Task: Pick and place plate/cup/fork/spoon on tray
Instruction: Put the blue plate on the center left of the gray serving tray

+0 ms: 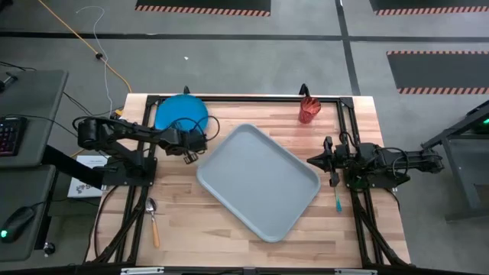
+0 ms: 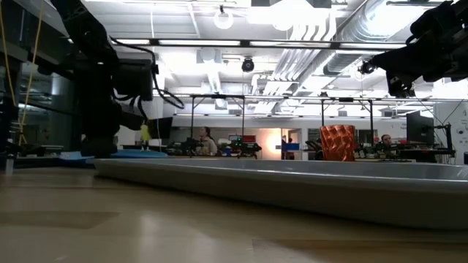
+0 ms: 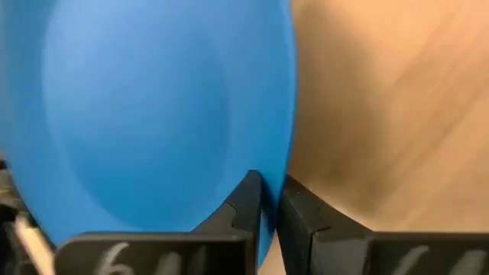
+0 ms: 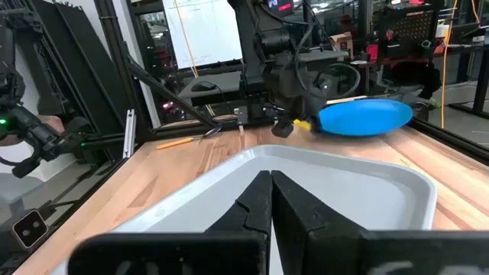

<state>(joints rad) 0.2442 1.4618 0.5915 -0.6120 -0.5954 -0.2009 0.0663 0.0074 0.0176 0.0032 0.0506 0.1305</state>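
Note:
The blue plate (image 1: 182, 112) lies at the table's far left. My left gripper (image 1: 193, 142) is at its near right rim and is shut on it; the left wrist view shows the plate (image 3: 153, 114) filling the picture's left half past the fingers. The grey tray (image 1: 258, 181) lies slantwise in the middle of the table. The red-orange cup (image 1: 308, 111) stands upright at the far right. Near the front left edge lies the orange-handled spoon (image 1: 153, 218), and the teal fork (image 1: 337, 200) lies right of the tray. My right gripper (image 4: 271, 200) hangs shut over the tray's right side. My left gripper pinches the plate's rim (image 3: 272, 191) between its two fingers, one finger (image 3: 246, 205) on the plate's upper face and the other (image 3: 302, 214) outside the edge. The fingers slant downward from the table's left side. I cannot tell whether the plate is lifted off the table.
A black frame runs along the table's left, far and right edges (image 1: 252, 98). Bare wood lies between the tray and the near edge (image 1: 229, 244). A desk with a keyboard (image 1: 9, 134) stands left of the table.

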